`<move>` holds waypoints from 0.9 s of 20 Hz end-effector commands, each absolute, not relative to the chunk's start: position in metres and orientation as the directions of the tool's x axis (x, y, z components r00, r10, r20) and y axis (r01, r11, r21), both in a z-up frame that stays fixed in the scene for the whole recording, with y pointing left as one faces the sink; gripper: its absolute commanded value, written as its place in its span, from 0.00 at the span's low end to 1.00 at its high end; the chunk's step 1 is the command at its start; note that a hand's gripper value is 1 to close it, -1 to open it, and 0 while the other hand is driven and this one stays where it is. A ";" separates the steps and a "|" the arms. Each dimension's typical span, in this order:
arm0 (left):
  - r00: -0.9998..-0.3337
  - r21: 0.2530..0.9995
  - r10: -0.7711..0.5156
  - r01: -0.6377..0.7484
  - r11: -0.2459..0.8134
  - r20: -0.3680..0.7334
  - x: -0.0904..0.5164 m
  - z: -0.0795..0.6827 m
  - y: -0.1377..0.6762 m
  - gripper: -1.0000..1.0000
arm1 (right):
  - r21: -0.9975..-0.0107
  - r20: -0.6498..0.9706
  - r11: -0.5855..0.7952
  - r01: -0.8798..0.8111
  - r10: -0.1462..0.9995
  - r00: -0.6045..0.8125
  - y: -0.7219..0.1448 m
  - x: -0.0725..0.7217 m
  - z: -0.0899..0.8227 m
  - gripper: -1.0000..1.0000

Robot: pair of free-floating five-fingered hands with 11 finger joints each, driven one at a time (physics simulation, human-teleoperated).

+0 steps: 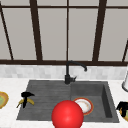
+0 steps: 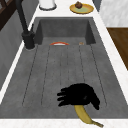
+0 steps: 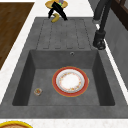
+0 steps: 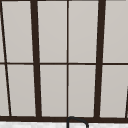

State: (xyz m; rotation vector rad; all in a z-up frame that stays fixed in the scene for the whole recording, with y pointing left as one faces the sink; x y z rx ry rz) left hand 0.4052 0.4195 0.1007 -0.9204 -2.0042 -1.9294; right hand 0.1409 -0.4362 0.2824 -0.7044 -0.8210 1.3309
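Where the left hand [image 2: 78,97] grips, the banana [image 2: 83,115] is half hidden

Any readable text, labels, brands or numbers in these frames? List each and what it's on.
None. No view carries legible writing.
The red-rimmed plate in the sink basin has a speckled ring pattern, not lettering.
The banana under the left robot hand, the black faucet and the yellow plate on the counter bear no marks.
The red ball is plain.
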 end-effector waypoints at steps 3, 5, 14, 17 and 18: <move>-0.729 0.760 0.216 0.626 -0.175 0.650 0.416 0.092 0.421 1.00 | -0.831 0.109 0.118 -0.543 0.993 0.049 -0.436 0.141 0.282 0.50; -0.750 0.793 0.259 0.588 -0.160 0.608 0.405 0.093 0.422 1.00 | -0.831 0.109 0.118 -0.543 0.993 0.049 -0.436 0.141 0.282 0.50; -0.859 0.941 0.398 0.336 -0.038 0.322 0.382 0.088 0.430 1.00 | -0.831 0.109 0.118 -0.543 0.993 0.049 -0.436 0.141 0.282 0.50; -0.881 0.947 0.359 0.319 -0.032 0.308 0.387 0.090 0.439 1.00 | -0.831 0.109 0.118 -0.543 0.993 0.049 -0.436 0.141 0.282 0.50; -0.863 0.945 0.402 0.325 -0.021 0.305 0.396 0.109 0.436 1.00 | -0.831 0.109 0.118 -0.543 0.993 0.049 -0.436 0.141 0.282 0.50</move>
